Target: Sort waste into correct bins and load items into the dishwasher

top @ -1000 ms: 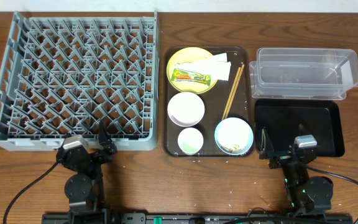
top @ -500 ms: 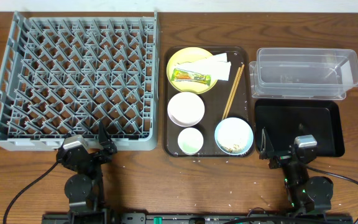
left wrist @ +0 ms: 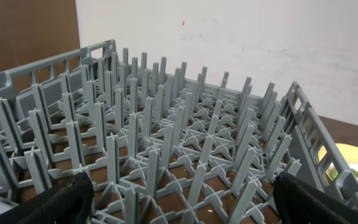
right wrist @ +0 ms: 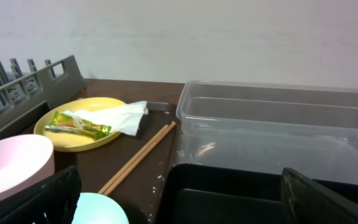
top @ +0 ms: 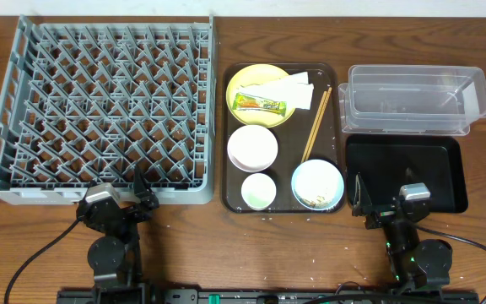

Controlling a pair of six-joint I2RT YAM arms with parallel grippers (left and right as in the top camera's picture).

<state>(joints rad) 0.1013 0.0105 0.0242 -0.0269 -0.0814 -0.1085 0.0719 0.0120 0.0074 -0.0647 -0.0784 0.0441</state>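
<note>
Green-yellow snack wrapper (top: 260, 104) on yellow plate (top: 244, 82); print unreadable.

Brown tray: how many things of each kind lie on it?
Yellow plate: 1
Bowls: 2, the white bowl and the light blue bowl
White cup: 1
Chopsticks: 2
Snack wrapper: 1
Paper napkin: 1
Total: 8

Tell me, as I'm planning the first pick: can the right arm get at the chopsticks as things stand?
Probably yes. The chopsticks lie bare on the brown tray, nothing on top, and the right end effector is open and empty. Only the light blue bowl sits near their closer end.
</note>
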